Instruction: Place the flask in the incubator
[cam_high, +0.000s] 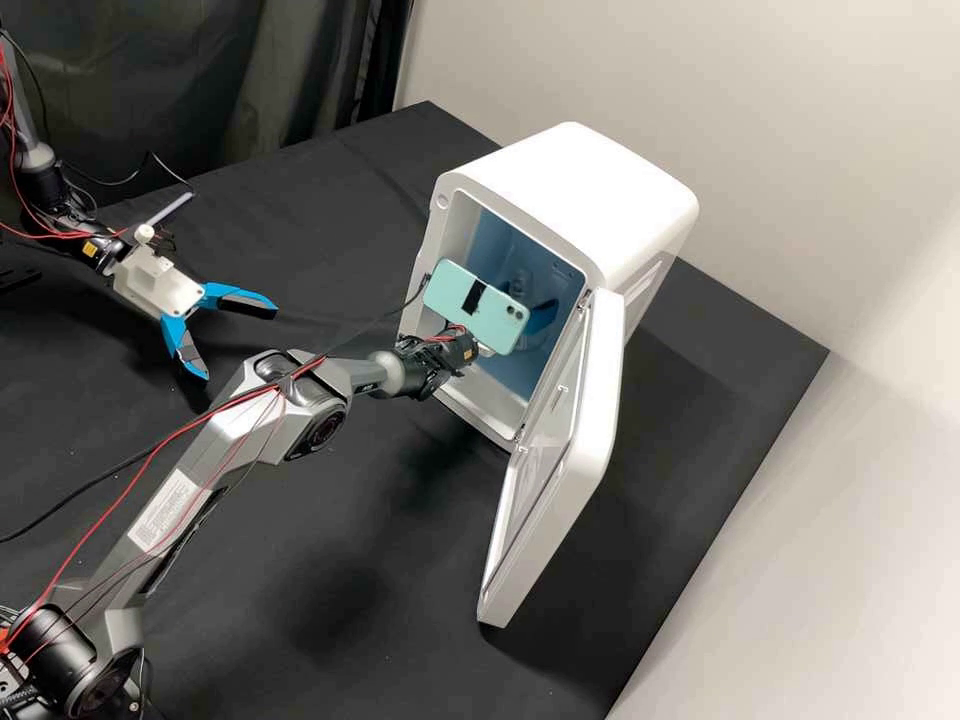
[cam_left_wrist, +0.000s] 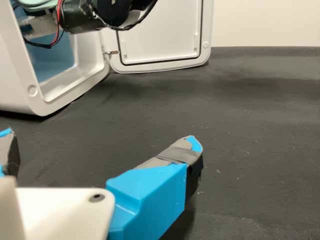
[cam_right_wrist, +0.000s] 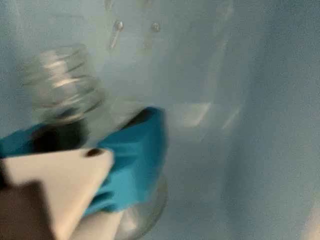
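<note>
**Flask of clear glass (cam_right_wrist: 62, 80) gripped inside white box-shaped incubator (cam_high: 600, 200)**

Nearest, the incubator's hinged door (cam_high: 560, 450) hangs open towards the black bench's (cam_high: 350, 560) right edge. Past it, inside the pale blue cavity, the right gripper (cam_right_wrist: 75, 132) pinches the flask just under its threaded mouth. Glass like this is probably light, rigid, slick and breakable, so the neck seems the safest hold. Its long axis runs across the fingers, apparently mouth up. By the far left edge the left gripper (cam_high: 205, 320) hovers, fingers spread.

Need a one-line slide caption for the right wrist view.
Right gripper holding the glass flask by its neck inside the blue-walled incubator.
</note>
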